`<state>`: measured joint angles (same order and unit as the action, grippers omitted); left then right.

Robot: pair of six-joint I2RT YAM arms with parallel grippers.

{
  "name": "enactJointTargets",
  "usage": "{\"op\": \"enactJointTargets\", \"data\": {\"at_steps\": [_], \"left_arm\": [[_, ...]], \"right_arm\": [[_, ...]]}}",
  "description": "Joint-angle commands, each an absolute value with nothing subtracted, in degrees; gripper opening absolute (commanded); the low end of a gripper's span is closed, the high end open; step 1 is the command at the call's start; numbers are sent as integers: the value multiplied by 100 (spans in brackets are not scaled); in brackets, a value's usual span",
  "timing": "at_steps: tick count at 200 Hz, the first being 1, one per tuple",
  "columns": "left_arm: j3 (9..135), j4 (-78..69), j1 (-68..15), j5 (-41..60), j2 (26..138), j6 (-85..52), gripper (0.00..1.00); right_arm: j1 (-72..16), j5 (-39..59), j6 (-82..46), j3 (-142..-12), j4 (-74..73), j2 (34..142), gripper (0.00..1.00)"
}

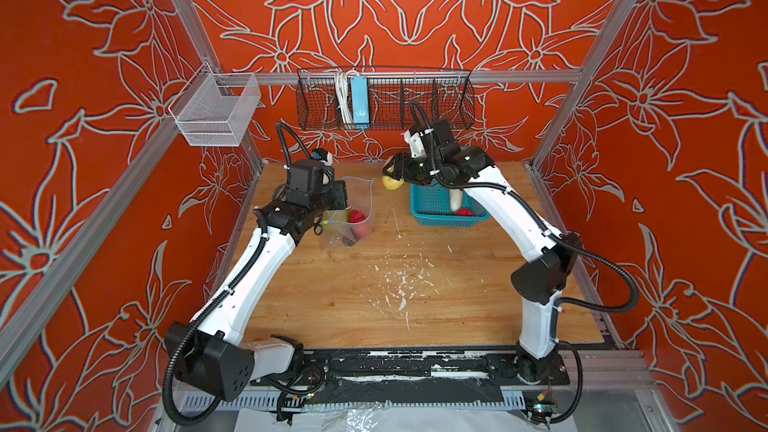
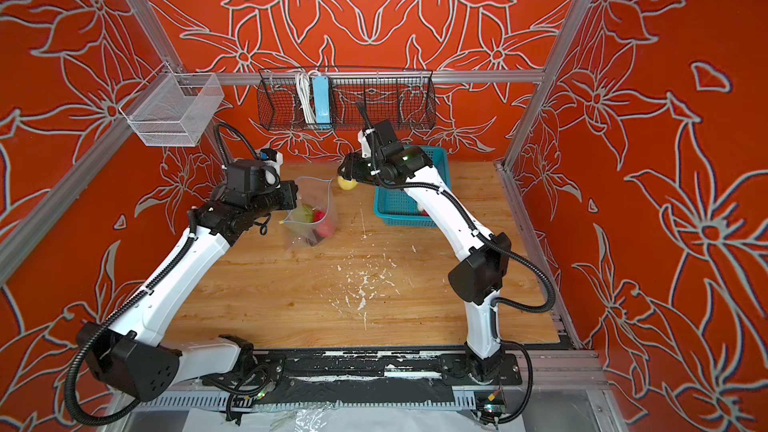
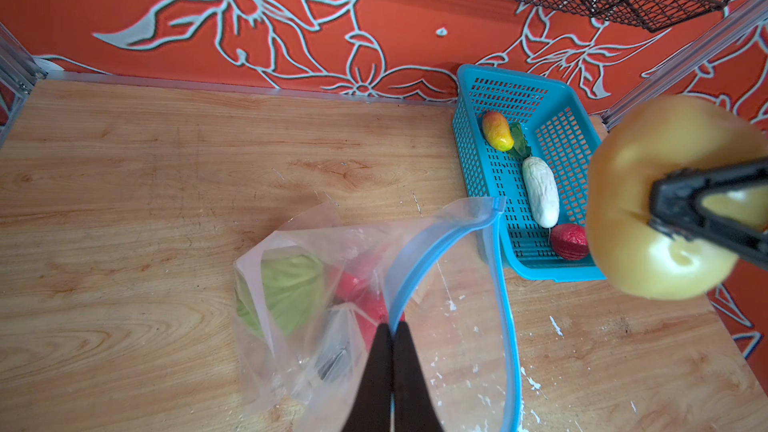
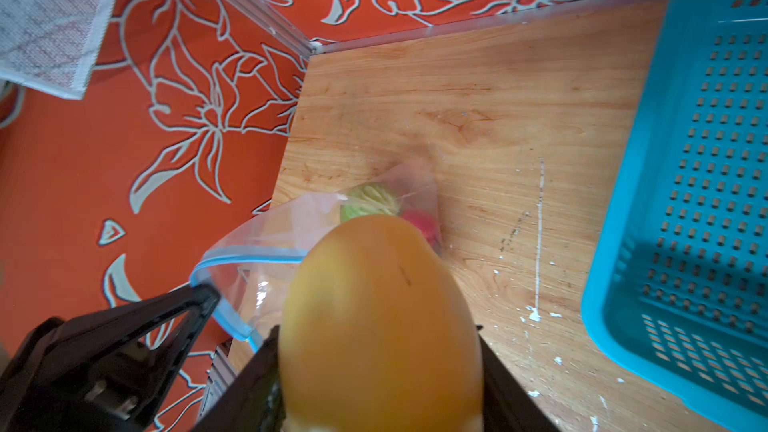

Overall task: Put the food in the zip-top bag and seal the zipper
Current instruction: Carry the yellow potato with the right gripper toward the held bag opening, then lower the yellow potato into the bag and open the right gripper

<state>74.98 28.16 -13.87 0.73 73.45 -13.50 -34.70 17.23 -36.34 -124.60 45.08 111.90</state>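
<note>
The right gripper (image 1: pixel 394 171) hangs in the air, clamped around a yellow-green fruit (image 1: pixel 392 182). It is just off the two o'clock side of the zip-top bag's (image 3: pixel 291 243) mouth. The left gripper (image 3: pixel 392 332) is pinched tight on the bag's lip at the zipper (image 3: pixel 432 243), holding the mouth up as an open loop.

Taking the table's far edge as twelve, the bag sits around ten o'clock, with a cabbage (image 3: pixel 291 288) and strawberries (image 3: pixel 357 288) inside. The teal basket (image 3: pixel 469 151) at one o'clock holds a mango (image 3: pixel 497 131), a leaf (image 3: pixel 517 141), a radish (image 3: pixel 540 191) and a dark reddish fruit (image 3: pixel 570 241).

I'd call this the loading step, perhaps halfway. Next the fruit should travel toward eight o'clock, over the blue loop. It should then come low enough to drop in without knocking the thin lip shut. Sealing comes later.
</note>
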Motion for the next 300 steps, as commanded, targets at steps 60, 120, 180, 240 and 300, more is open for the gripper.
{"op": "enactJointTargets", "data": {"at_steps": [60, 120, 180, 240, 300], "left_arm": [[7454, 2716, -1362, 105, 7220, -1361, 0], [7453, 2716, -1360, 132, 7209, -1367, 0], [7453, 2716, -1362, 123, 7199, -1371, 0], [7453, 2716, -1362, 138, 7198, -1364, 0], [7453, 2716, -1362, 122, 7181, -1370, 0]], "right_arm": [[-3923, 1816, -3829, -12353, 3967, 11070, 43], [-4218, 1827, -3874, -12387, 3858, 11235, 43], [-4443, 1811, -3894, -12620, 3936, 11634, 43], [-4603, 1699, -3800, -13001, 4201, 12009, 43], [-4640, 1481, -3718, -13240, 4522, 12290, 48]]}}
